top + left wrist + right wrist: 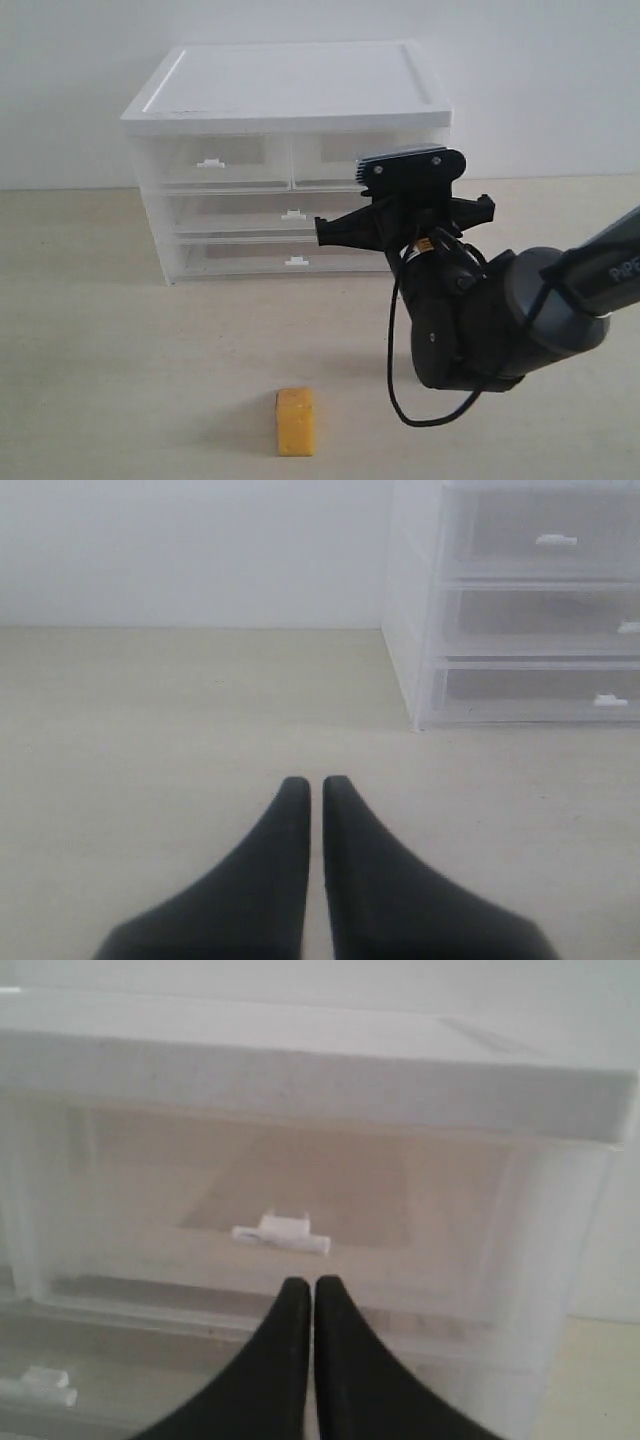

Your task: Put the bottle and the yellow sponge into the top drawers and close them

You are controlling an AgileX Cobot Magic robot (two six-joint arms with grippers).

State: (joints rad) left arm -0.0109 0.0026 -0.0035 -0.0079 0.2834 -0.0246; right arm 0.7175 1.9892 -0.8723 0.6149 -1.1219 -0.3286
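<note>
Right claw [304, 1288] closed, facing top drawer [420, 1190]

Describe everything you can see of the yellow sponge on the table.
The yellow sponge is a small orange-yellow rectangular block, foam by its look, with a slightly mottled surface. It stands alone on the pale table, well in front of the drawer cabinet and apart from it. Only the table touches it; it shows in the exterior view only.

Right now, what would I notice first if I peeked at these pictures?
The big black right arm reaches up to the white cabinet at the back, its right gripper shut near the handle of the right top drawer. The yellow sponge stands on the table in front.
</note>
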